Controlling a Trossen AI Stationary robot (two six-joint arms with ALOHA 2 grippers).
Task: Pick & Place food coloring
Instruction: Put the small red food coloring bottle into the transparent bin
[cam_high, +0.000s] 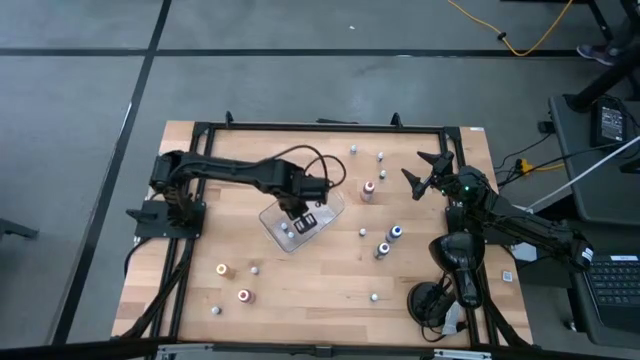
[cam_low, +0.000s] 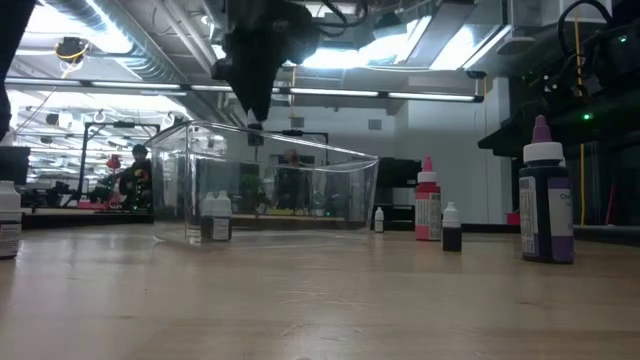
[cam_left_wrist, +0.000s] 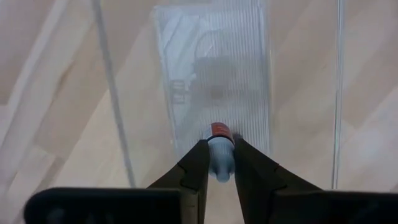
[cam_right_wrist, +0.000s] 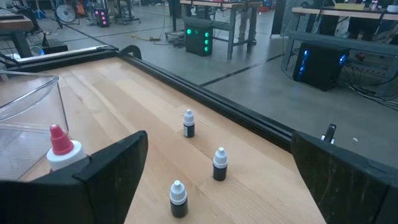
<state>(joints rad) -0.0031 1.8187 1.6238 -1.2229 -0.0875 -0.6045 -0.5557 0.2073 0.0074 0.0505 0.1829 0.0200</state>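
Left wrist view, white-capped bottle (cam_left_wrist: 220, 155) clamped between left gripper (cam_left_wrist: 221, 163) jaws, over tray (cam_left_wrist: 211, 74)

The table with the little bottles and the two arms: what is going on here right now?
The left gripper is shut on a small bottle with a whitish cap, held above the clear tray near the table's middle. The tray already holds a couple of bottles. Many others, such as a blue-capped one, stand scattered on the wooden table. The right gripper waits open near the far right side.
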